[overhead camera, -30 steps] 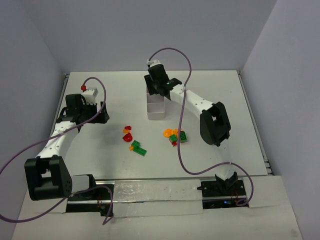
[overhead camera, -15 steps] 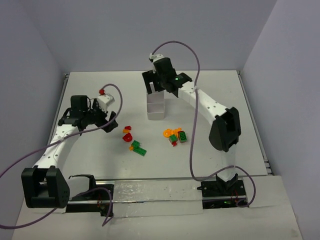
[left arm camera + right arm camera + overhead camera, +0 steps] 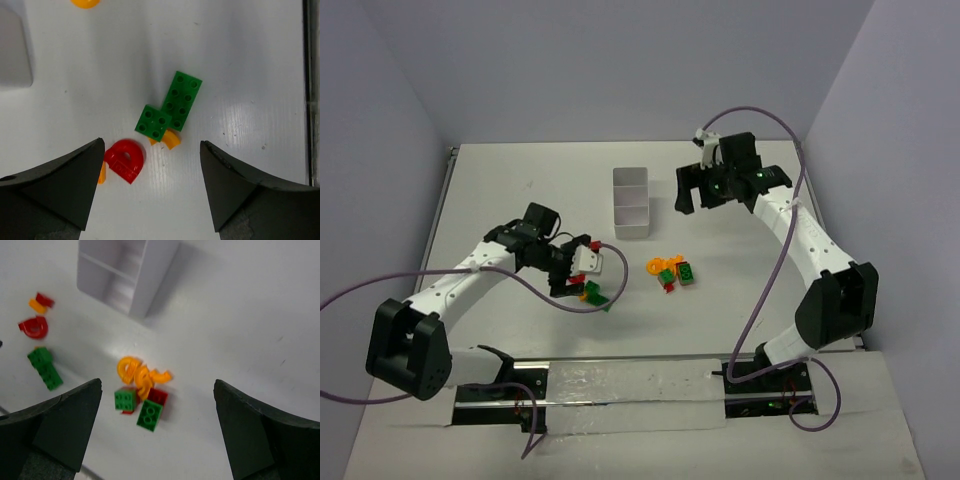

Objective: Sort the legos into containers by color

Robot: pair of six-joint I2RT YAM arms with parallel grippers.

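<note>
Overhead view: white table [image 3: 520, 190], matte and lightly scuffed, enclosed by plain pale grey walls [image 3: 620, 60], with a metal rail [image 3: 620, 385] along the near edge. A white three-compartment tray [image 3: 631, 203] stands mid-table toward the back. The legos [image 3: 672, 270] lie loose on the table in front of it, in two small groups. The left gripper [image 3: 578, 283] hangs over the left group, and the right gripper [image 3: 686, 195] is just right of the tray. Left wrist view: left gripper [image 3: 151, 150] spread wide, holding nothing, above two green bricks [image 3: 181, 100], a red arch [image 3: 125, 159] and an orange curve [image 3: 171, 140] on the glossy white surface. Right wrist view: right gripper [image 3: 157, 390] spread wide and empty, high above the orange rings [image 3: 140, 372] and the tray [image 3: 145, 285].
</note>
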